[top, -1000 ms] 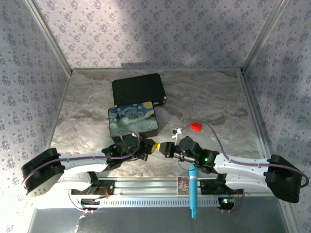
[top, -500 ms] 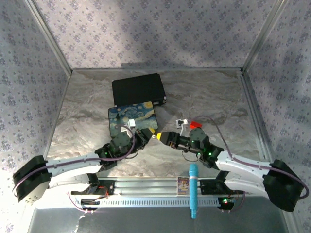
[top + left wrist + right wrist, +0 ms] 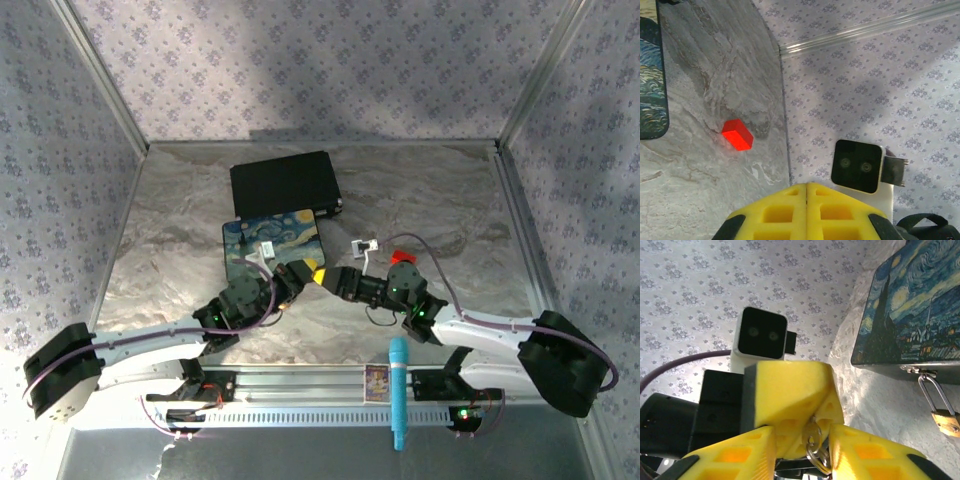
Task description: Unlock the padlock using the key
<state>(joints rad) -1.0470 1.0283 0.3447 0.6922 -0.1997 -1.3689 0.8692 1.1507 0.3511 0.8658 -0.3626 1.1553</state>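
Left gripper (image 3: 805, 410): yellow fingers pressed together, with no gap along their seam in the left wrist view. The key (image 3: 813, 436), a small silvery piece on a thin wire ring, hangs from the tip of that seam and looks pinched there.

Right gripper (image 3: 802, 447): yellow fingers spread, one on each side of the key and its ring. Whether the pads touch the metal cannot be told.

In the top view the two grippers meet tip to tip over the near middle of the marbled table (image 3: 440, 200), just near and right of the painted box (image 3: 910, 305).

The padlock (image 3: 946, 422), a brass body on a thin silver shackle, hangs from the hasp on the side of the painted box. Its shackle is threaded through the hasp, and it sits well right of the key in the right wrist view, apart from both grippers.

Surroundings:
- A red block (image 3: 403, 258) lies on the table right of the grippers, slightly farther away.
- A flat black case (image 3: 285, 183) lies just beyond the painted box.
- A teal marker (image 3: 397, 390) lies across the near rail between the arm bases.
- Patterned walls enclose the left, far and right sides.
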